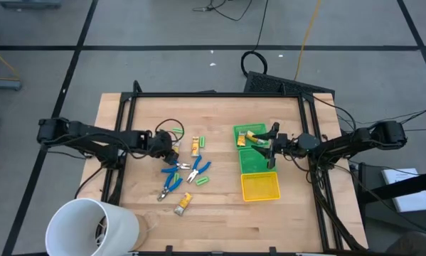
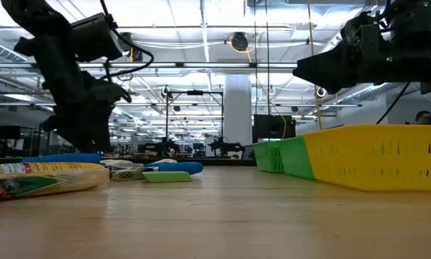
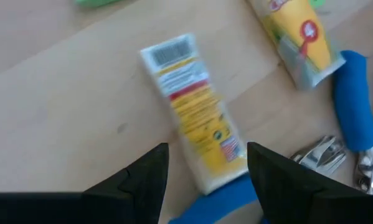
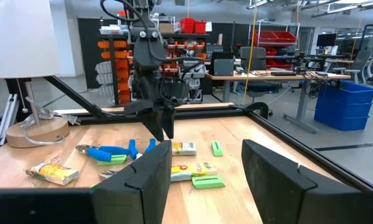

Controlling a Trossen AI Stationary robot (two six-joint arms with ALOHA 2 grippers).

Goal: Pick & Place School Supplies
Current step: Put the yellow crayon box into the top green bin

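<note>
My left gripper [image 1: 173, 154] [image 3: 206, 149] is open and low over the table among the loose supplies. A yellow-tan wrapped block [image 3: 195, 121] [image 1: 195, 146] lies flat just ahead, in line with the gap between the fingers, apart from them. A second block [image 3: 298, 37] lies beside it. Blue-handled pliers [image 1: 178, 171] [image 3: 354, 102] and green pieces [image 1: 204, 142] [image 1: 202, 180] lie close by. Another block [image 1: 183, 203] rests nearer the table's near edge. My right gripper [image 1: 268, 146] [image 4: 206, 149] is open and empty above the green bin [image 1: 255, 162], which holds two yellow items.
A yellow bin [image 1: 261, 187] [image 2: 373, 155] sits against the near side of the green bin. A large white cup [image 1: 92, 226] stands at the table's near left corner. A black frame [image 1: 220, 94] borders the table. Bare wood lies between the supplies and the bins.
</note>
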